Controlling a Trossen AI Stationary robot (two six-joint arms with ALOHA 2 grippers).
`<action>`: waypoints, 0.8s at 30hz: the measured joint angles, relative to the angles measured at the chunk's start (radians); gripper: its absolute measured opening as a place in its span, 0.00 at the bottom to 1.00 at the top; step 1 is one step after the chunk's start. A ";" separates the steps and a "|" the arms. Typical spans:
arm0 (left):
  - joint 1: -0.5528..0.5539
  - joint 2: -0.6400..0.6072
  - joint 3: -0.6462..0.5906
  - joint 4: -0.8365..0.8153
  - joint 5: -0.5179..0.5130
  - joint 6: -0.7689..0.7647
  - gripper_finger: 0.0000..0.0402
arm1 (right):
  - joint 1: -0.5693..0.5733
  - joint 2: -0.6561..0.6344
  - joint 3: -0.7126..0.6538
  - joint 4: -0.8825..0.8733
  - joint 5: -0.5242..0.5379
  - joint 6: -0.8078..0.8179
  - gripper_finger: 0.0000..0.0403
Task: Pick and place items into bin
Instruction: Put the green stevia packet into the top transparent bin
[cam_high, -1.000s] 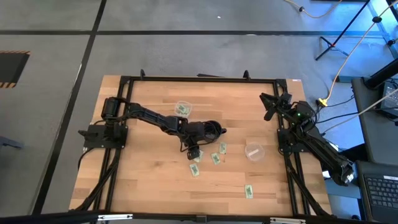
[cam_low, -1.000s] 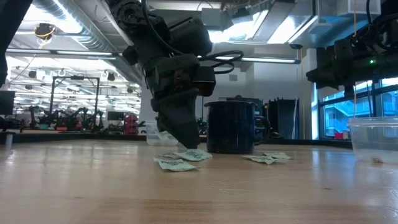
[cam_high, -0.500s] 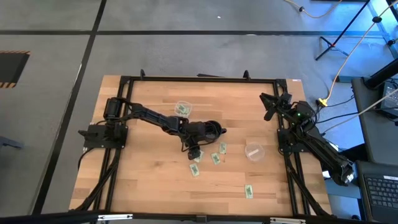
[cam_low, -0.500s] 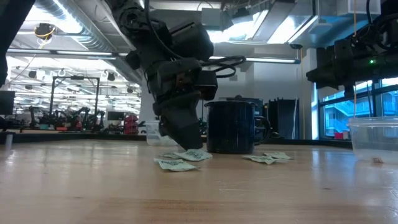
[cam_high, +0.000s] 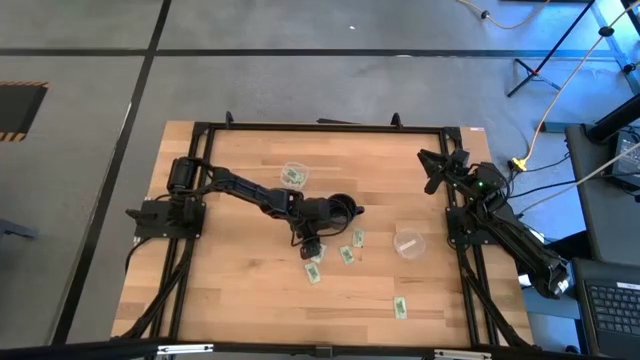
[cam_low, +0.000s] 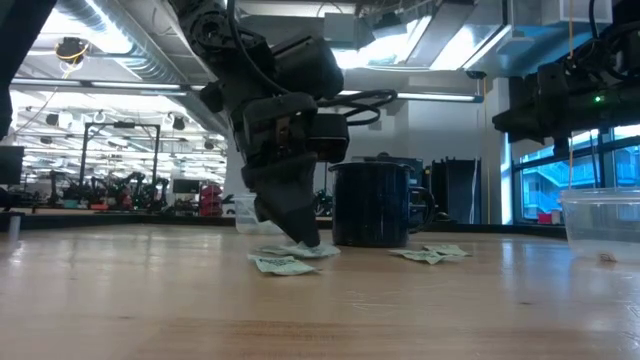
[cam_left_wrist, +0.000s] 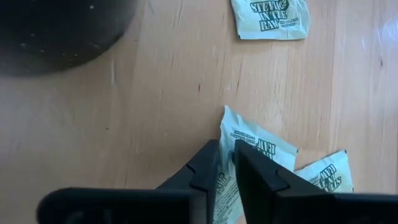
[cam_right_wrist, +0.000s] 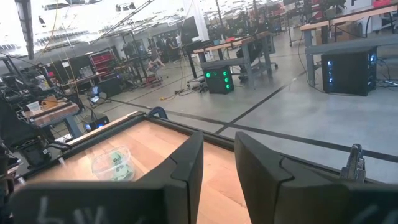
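Observation:
Several pale green packets lie flat on the table near the middle: (cam_high: 314, 273), (cam_high: 346, 255), (cam_high: 357, 238), and one nearer the front (cam_high: 400, 308). My left gripper (cam_high: 312, 249) stands over them beside the black mug (cam_high: 340, 208), pointing down, shut on a packet (cam_left_wrist: 255, 148); in the low view its tips (cam_low: 305, 243) reach the packets (cam_low: 285, 265). My right gripper (cam_high: 432, 172) waits raised at the table's far right edge, narrowly open (cam_right_wrist: 217, 165). A clear cup (cam_high: 294, 175) holds green packets. My left gripper pinches one packet between its two fingers (cam_left_wrist: 208, 168), along one edge of it (cam_left_wrist: 229, 132). The fingers come from above, pointing down. The rest of the packet lies on the table, overlapping a second packet (cam_left_wrist: 326, 177).
A second clear cup (cam_high: 408, 243) stands right of the packets, seen large in the low view (cam_low: 603, 225). The black mug (cam_low: 372, 205) is just behind the left gripper. A black frame (cam_high: 320, 128) rims the table. Bare wood lies toward the near left.
My left gripper has sunk a little, down onto the packets beside the mug. The packets and the right arm have stayed where they were.

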 joint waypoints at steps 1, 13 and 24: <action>0.000 0.000 0.000 0.000 0.000 0.000 0.09 | 0.000 0.000 0.000 0.000 0.000 0.000 0.24; 0.043 -0.065 -0.001 -0.039 0.067 0.008 0.01 | 0.000 0.000 0.000 0.000 0.000 0.000 0.24; 0.132 -0.366 0.000 -0.292 -0.128 0.071 0.01 | 0.000 0.000 0.000 0.000 0.000 0.000 0.24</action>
